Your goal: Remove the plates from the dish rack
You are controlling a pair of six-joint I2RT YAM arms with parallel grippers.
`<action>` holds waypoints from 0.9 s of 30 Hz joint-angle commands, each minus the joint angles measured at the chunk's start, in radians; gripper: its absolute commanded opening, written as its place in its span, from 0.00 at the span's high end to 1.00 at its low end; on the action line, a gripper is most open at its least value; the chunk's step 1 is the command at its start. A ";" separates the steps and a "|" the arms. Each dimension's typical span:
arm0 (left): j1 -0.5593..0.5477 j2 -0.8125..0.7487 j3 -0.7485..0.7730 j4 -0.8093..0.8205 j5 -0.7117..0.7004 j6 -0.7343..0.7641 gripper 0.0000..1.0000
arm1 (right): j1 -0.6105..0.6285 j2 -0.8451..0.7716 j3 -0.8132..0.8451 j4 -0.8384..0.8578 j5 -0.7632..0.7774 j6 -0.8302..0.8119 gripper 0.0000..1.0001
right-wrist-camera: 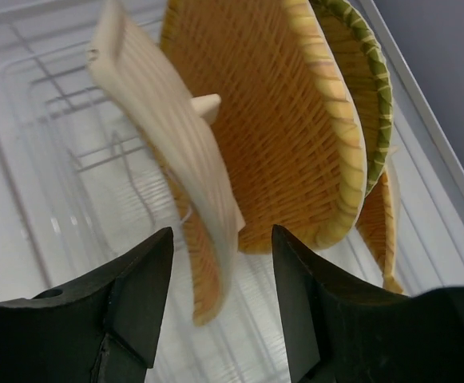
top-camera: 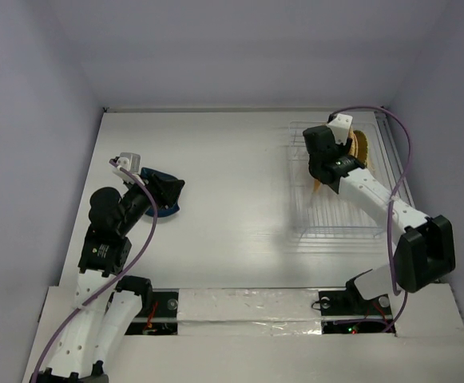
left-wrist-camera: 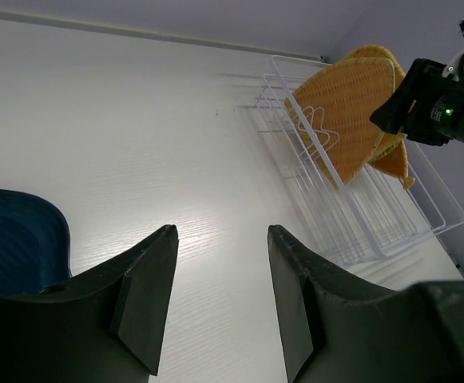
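The clear dish rack [top-camera: 339,215] stands at the right. Several orange-tan woven plates [top-camera: 360,148] stand upright in its far end. My right gripper [top-camera: 321,159] hovers over them. In the right wrist view it [right-wrist-camera: 221,231] is open, and the lower edge of a pale-backed plate [right-wrist-camera: 164,120] hangs between the jaws with a gap on each side. Behind it stand a big woven plate [right-wrist-camera: 271,120] and a green-rimmed one [right-wrist-camera: 371,88]. My left gripper [top-camera: 168,191] is open and empty [left-wrist-camera: 221,229], low over the dark blue dish [left-wrist-camera: 16,239] lying on the table at the left.
The left wrist view shows the rack [left-wrist-camera: 375,215] across the white table [top-camera: 232,175], with the right gripper's black body [left-wrist-camera: 439,112] above the plates [left-wrist-camera: 347,112]. Grey walls close the table at the back and both sides.
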 commanded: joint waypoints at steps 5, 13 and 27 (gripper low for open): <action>-0.014 0.001 0.028 0.049 0.019 0.007 0.54 | -0.054 0.117 0.098 0.019 0.083 -0.081 0.44; -0.023 -0.005 0.029 0.046 0.012 0.007 0.54 | -0.054 0.212 0.189 -0.027 0.121 -0.120 0.68; -0.023 -0.011 0.039 0.043 -0.005 0.012 0.54 | -0.016 0.135 0.250 -0.035 0.160 -0.247 1.00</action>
